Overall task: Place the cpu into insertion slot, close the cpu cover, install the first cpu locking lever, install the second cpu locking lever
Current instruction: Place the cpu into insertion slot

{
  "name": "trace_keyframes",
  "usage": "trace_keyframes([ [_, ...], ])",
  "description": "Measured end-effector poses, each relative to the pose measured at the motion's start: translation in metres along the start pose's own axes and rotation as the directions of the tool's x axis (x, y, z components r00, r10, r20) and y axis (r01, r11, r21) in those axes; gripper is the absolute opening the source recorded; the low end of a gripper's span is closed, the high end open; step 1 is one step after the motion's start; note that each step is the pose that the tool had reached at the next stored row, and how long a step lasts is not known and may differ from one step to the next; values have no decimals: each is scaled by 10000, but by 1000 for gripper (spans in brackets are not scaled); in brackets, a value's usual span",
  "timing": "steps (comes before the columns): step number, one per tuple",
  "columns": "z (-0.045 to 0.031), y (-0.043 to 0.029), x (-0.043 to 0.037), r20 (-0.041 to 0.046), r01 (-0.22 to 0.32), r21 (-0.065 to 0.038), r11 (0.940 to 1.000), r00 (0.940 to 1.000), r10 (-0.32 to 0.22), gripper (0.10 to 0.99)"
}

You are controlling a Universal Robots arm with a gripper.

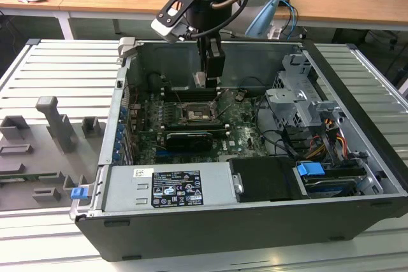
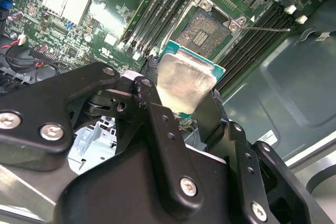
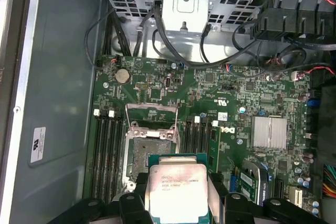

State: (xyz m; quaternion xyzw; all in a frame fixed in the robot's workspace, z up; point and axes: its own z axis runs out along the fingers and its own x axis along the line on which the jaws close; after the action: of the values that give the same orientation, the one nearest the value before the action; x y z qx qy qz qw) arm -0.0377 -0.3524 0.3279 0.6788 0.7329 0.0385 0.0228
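Note:
My gripper [image 1: 207, 76] hangs inside the open computer case, shut on the cpu [image 1: 199, 81]. The cpu [image 3: 177, 190] is a pale silver square chip on a green edge, pinched between the black fingers [image 2: 149, 95] in both wrist views. It hovers above the board, just beside and over the insertion slot [image 3: 148, 153], whose dark centre lies uncovered. The slot [image 2: 207, 29] sits between rows of black memory slots. The cpu cover [image 3: 152, 106] stands flipped open at the slot's right side. A thin locking lever [image 2: 269, 29] sticks out beside the slot.
The green motherboard [image 1: 239, 128] lies in the case with a black card [image 1: 188, 139] in front of the slot. A grey power supply [image 1: 169, 188] and a drive cage [image 1: 296, 103] with cables flank it. A finned heatsink [image 3: 269, 132] sits nearby.

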Motion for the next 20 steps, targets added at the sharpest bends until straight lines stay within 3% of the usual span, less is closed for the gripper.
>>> trace_keyframes([
  [20,39,-3,-1,4,-55,-1,10000,10000,55,529],
])
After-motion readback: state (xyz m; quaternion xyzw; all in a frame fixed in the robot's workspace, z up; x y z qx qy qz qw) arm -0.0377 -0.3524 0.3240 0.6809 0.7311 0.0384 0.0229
